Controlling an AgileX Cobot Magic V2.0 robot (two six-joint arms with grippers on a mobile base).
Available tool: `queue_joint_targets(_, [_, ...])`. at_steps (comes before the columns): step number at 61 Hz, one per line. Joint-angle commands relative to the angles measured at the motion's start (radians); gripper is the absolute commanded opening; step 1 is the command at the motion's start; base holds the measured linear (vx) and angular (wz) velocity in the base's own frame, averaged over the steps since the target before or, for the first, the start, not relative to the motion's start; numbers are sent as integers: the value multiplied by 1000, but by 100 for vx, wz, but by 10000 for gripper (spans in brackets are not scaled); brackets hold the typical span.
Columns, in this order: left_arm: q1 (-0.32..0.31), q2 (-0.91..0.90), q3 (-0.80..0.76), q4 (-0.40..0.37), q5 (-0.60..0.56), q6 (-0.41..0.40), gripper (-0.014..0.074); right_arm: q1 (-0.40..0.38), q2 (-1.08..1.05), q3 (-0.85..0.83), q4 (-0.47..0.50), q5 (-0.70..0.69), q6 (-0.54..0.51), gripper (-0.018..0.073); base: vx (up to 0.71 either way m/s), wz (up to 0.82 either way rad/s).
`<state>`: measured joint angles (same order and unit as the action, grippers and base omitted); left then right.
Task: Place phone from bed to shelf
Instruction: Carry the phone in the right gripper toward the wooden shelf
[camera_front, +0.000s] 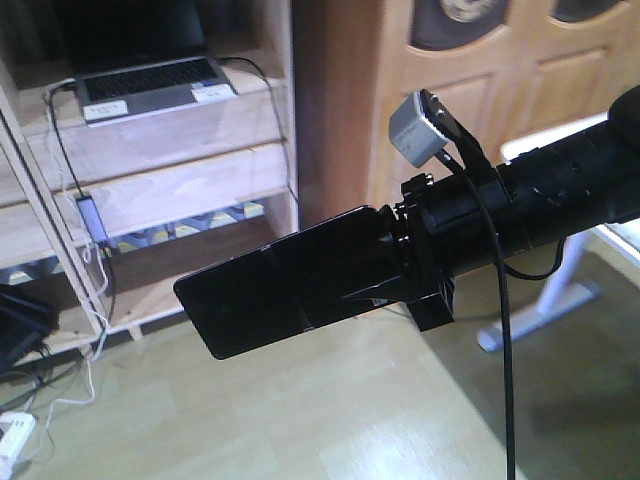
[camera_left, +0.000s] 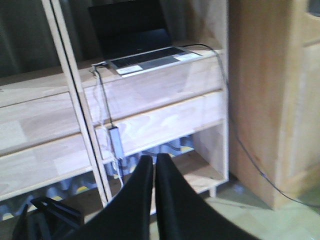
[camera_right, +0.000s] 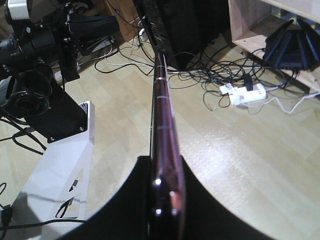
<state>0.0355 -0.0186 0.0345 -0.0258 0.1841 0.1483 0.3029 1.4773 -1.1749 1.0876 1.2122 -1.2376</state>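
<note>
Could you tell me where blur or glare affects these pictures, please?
Front view: fairly sharp on the phone, glare on the floor below it, doors behind soft. Left wrist view: whole frame smeared, shelf and laptop soft. Right wrist view: bright glints along the phone's edge near the fingers, floor sheen beside it.

**A lived-in room in a home**

A pale wooden shelf (camera_front: 180, 195) is carrying an open laptop (camera_front: 155, 85), and a panelled wooden door (camera_front: 480, 110) is standing beside it. Loose cables (camera_right: 200, 70) are tangling over the light wood-look floor (camera_front: 300, 420) around a white power strip (camera_right: 245, 94), with a black router (camera_right: 292, 47) sitting nearby
</note>
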Motion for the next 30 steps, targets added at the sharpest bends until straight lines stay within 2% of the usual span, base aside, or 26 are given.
queue_joint_targets(1, [4,-6,-23,-9,-72,-6,1,-4,-38,-26,88,74,-4,-2,50,30])
queue_joint_targets(30, [4,-6,-23,-9,-72,-6,1,-4,-38,-26,88,74,-4,-2,48,25])
